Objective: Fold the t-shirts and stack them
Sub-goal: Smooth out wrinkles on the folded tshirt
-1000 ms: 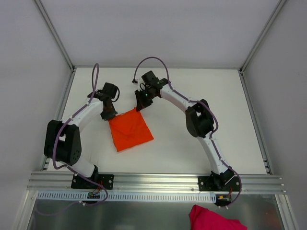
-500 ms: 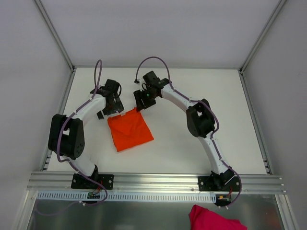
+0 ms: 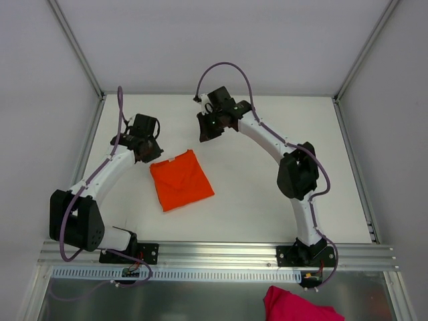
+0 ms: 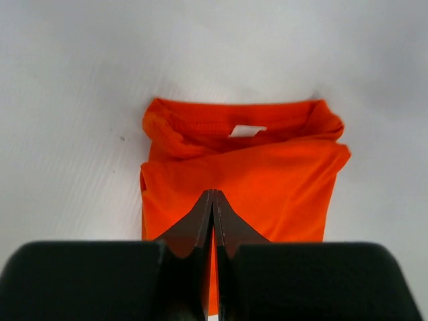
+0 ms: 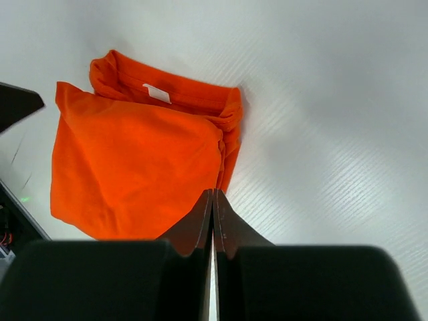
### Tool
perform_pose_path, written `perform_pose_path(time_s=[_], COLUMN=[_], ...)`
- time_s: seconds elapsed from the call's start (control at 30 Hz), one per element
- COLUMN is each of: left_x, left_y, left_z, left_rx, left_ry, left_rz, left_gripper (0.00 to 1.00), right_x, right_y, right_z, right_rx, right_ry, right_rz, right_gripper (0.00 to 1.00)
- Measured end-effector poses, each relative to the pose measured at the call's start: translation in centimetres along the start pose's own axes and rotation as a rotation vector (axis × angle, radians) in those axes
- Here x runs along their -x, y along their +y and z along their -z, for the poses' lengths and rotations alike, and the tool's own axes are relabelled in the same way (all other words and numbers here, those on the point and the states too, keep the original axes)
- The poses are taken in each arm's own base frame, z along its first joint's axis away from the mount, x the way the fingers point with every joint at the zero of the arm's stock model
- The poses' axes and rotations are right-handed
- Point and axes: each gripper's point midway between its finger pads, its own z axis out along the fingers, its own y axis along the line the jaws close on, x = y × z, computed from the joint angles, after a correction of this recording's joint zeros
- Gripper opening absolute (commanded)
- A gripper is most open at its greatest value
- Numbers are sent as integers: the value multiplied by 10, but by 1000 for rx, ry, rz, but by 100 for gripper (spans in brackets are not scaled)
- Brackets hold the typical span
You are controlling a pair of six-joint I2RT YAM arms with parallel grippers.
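White counter fills the walled cell. At the frame's bottom edge, below the metal rail, lies a magenta cloth. Left of centre the folded orange t-shirt lies flat, its white label at the collar. Near its upper-left corner the left claw is closed and empty. Farther up, the right claw is closed too, gripping nothing.
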Motion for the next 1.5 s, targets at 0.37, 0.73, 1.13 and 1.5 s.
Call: perform_pose_path(time_s=[0.37,0.73,1.13,1.5], left_x=[-88,-100,-92,-55], left_y=[38,42,33,10], left_z=[-24,-46,-55,-22], left_rx=[49,110,122,1], left_ry=[223,289,298,188], left_rz=[26,16,0,7], left_gripper=[0,0,0,0], right_x=[-14,-96,-109,-102], right_y=[17,21,24,23], right_z=[-33,-85,-87,-71], right_rx=[131,189,209,127], right_ry=[48,255,250,235], right_rz=[-93,-157,-148,-103], right_gripper=[1,1,1,1])
